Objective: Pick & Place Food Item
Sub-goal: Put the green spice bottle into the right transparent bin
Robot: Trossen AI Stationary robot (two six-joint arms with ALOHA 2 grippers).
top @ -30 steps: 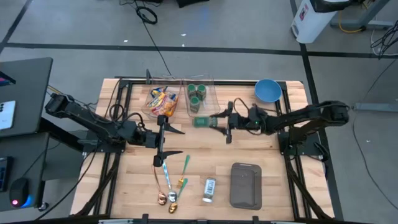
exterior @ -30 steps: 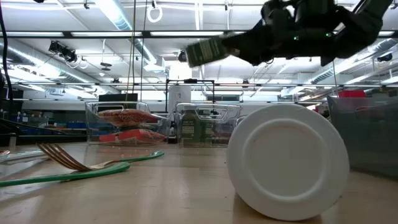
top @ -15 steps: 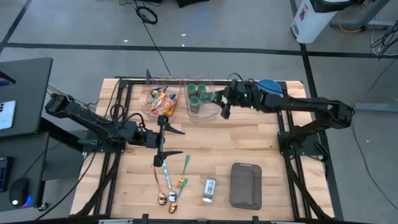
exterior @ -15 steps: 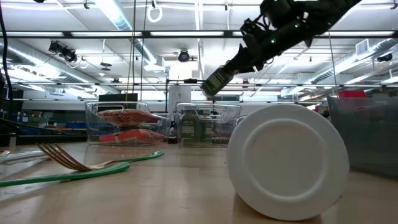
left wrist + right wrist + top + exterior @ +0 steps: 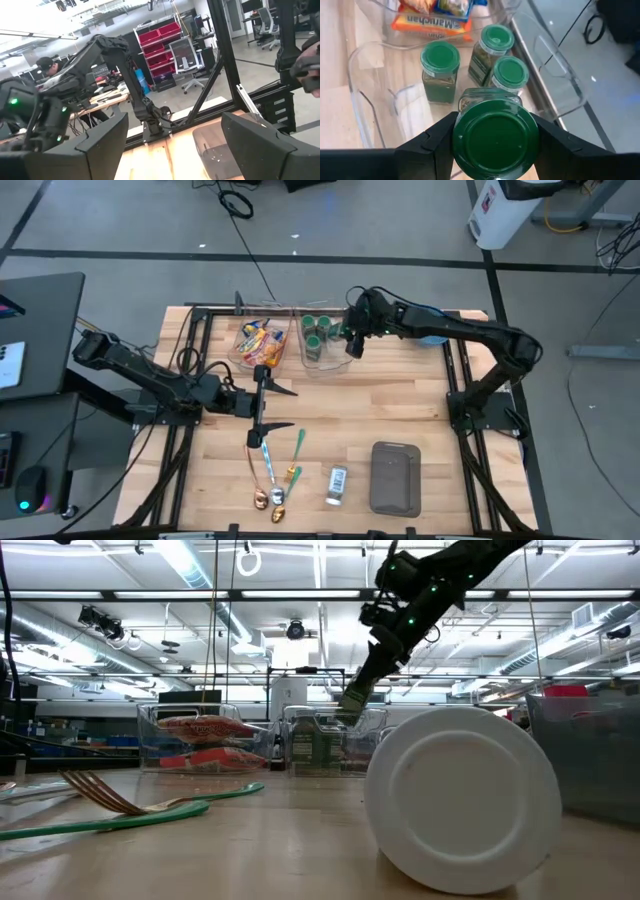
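The right tool [image 5: 495, 145] grips a green-lidded jar [image 5: 495, 132] above the clear bin's rim [image 5: 362, 107]; the left tool [image 5: 268, 405] gapes wide.

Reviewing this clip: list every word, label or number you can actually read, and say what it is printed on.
"Maruchan": on the orange noodle packet in the clear bin beside the jar bin.
Labels on the green-lidded jars: too blurred to read.
Small packet on the table near the spoons: print too small to read.
White container on the floor beyond the table: red marking, unreadable.
Nothing else legible.
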